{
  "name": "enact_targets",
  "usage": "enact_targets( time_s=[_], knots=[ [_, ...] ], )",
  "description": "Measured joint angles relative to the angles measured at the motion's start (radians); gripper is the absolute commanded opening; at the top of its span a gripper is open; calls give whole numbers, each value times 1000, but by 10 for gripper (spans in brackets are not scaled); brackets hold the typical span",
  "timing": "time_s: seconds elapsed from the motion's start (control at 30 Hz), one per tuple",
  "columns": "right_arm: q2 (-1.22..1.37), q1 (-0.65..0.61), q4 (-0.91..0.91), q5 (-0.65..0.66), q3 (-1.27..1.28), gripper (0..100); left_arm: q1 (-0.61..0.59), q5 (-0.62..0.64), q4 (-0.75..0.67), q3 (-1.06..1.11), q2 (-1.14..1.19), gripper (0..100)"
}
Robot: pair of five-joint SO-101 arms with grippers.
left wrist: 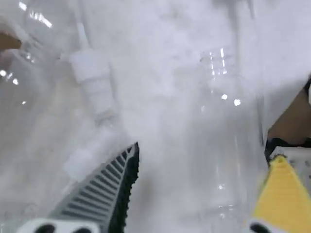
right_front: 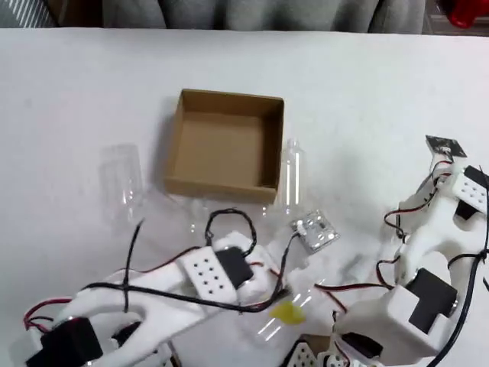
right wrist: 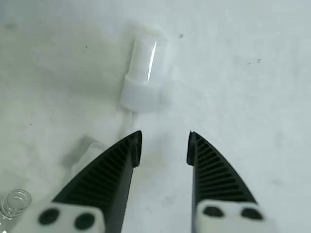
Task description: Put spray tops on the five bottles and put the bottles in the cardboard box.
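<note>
The open cardboard box (right_front: 225, 145) sits mid-table with nothing in it. Clear bottles lie on their sides: one left of the box (right_front: 122, 183), one along its right wall (right_front: 291, 177), one near the front (right_front: 269, 327). My left gripper (left wrist: 206, 153) is open around that front bottle (left wrist: 228, 145), its yellow finger (right_front: 288, 311) beside it. A white spray top (left wrist: 95, 82) lies a little beyond. My right gripper (right wrist: 164, 141) is open just above the table, short of another white spray top (right wrist: 143, 73) lying on its side.
A second spray top (right wrist: 85, 153) lies partly under one right finger, and a bottle's open neck (right wrist: 14, 204) shows beside it. Another clear bottle (left wrist: 19, 29) lies close by the left gripper. Red and black cables (right_front: 229, 222) loop in front of the box.
</note>
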Motion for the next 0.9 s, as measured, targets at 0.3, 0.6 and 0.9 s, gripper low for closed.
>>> enact_targets(
  time_s=[0.3,0.6,0.9],
  knots=[
    [0,0,0,6,0,120,9,25,-23,-121,193,385],
    [0,0,-3,9,0,119,9,28,-37,-213,358,343],
    [0,0,-3,9,0,119,15,34,-86,-235,419,63]
  ],
)
